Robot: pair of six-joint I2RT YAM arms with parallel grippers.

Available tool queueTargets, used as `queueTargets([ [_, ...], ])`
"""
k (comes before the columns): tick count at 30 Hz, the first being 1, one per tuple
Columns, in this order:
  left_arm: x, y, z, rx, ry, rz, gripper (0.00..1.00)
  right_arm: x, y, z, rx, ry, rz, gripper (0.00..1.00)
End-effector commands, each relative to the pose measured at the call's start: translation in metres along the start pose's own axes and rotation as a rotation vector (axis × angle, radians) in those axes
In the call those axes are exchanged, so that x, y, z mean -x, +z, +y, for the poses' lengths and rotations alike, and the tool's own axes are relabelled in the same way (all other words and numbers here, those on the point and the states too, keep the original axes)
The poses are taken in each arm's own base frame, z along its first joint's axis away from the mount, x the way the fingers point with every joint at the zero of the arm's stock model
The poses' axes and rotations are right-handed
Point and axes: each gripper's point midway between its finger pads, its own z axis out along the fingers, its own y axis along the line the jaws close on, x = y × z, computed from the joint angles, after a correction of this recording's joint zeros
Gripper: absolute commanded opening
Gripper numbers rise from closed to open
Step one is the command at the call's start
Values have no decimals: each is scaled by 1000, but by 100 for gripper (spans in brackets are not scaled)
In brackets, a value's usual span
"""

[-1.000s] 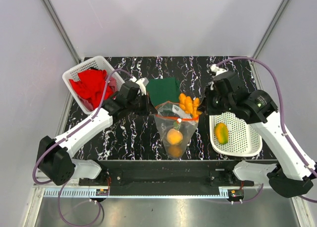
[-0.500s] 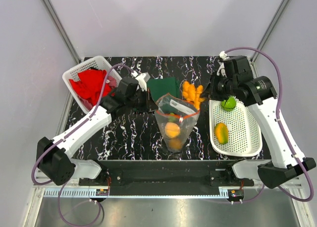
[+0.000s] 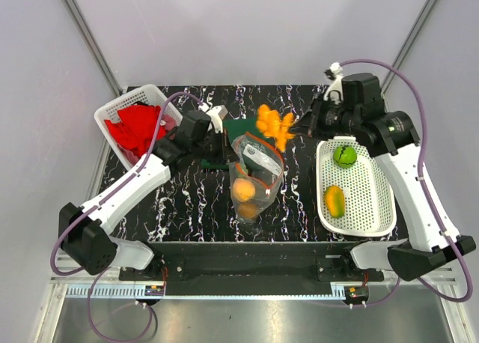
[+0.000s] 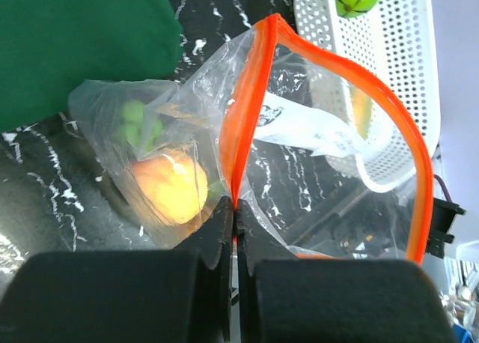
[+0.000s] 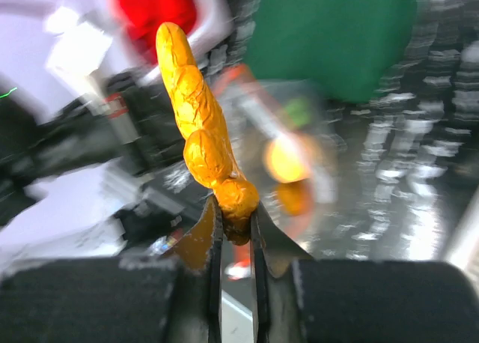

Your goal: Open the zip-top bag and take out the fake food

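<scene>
Bag (image 3: 254,174): stands near the middle of the table (image 3: 187,201), a little toward the near edge, mouth up and open. The orange zip strip (image 4: 251,96) gapes in a wide loop.

Left gripper (image 4: 235,208): clamped on 1 end of the zip strip, jaws fully together on the thin film, holding the mouth up.

Right gripper (image 5: 235,216): closed on the lower end of a bumpy orange carrot-like piece (image 5: 198,126), held in the air above the table between the bag and the far right corner. That view is blurred.

Contents in the bag: 1 peach-orange ball (image 4: 171,187), some small green pieces (image 4: 138,122) and a paper label (image 4: 299,129). The top view shows a second orange shape lower down, which cannot be identified.

White tray (image 3: 367,193) along the right edge: 1 green fruit (image 3: 344,156) and 1 yellow-orange fruit (image 3: 334,201). Green cloth (image 3: 239,129) lies just beyond the bag. Basket (image 3: 123,102) with red cloth (image 3: 138,129) sits at the far left corner.

Assessment: the film is limp, slick and light, so the bag will likely collapse or tip if the strip is released. The stiffer strip is the sound hold. The food looks hard and light. The ball may roll out of a pinch, so it is best gripped across its middle.
</scene>
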Motion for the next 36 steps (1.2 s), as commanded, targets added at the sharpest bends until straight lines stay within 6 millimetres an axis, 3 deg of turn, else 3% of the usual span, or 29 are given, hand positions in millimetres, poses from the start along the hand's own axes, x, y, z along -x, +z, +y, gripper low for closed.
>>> queueTargets([
  [1,10,-18,-1,22,-6,-73,0,8,-35,-95,-435,-26,-64,0],
  [2,9,-19,0,24,-10,-73,0,-7,-37,-118,-505,-4,-10,0],
  [4,5,-23,1,23,-9,-75,0,-8,-54,-166,-665,31,-12,0],
  [5,3,-23,2,25,-7,-74,0,-20,-55,-191,-734,57,15,0],
  [7,1,-25,3,22,3,-71,0,-24,-65,-231,-840,104,21,0],
  [10,0,-23,1,11,21,-60,0,-47,-59,-278,-940,171,102,0],
  [13,1,-21,-1,-3,32,-48,0,-57,-43,-295,-942,201,156,4],
  [19,3,-21,-8,-38,54,-35,0,-57,-24,-299,-898,227,201,41],
  [20,4,-20,-10,-47,58,-29,0,-57,-24,-299,-895,234,203,51],
  [22,4,-20,-12,-55,56,-27,0,-58,-26,-293,-883,236,214,61],
  [23,5,-19,-13,-60,54,-27,0,-56,-29,-289,-879,234,202,71],
  [27,3,-18,-17,-87,38,-23,0,-45,-37,-258,-789,184,147,78],
  [30,0,-17,-18,-97,28,-15,0,-36,-25,-196,-608,87,149,77],
  [31,-1,-16,-19,-107,25,-9,0,-32,-15,-160,-513,20,147,77],
  [32,-2,-16,-21,-114,26,-4,0,-31,-9,-138,-454,25,142,75],
  [33,-1,-16,-21,-117,24,-4,0,-23,-4,-105,-354,-1,119,70],
  [34,0,-16,-22,-120,23,-7,0,-29,7,-76,-280,-32,143,68],
  [36,1,-17,-24,-124,24,-15,0,-22,13,-31,-163,-30,124,58],
])
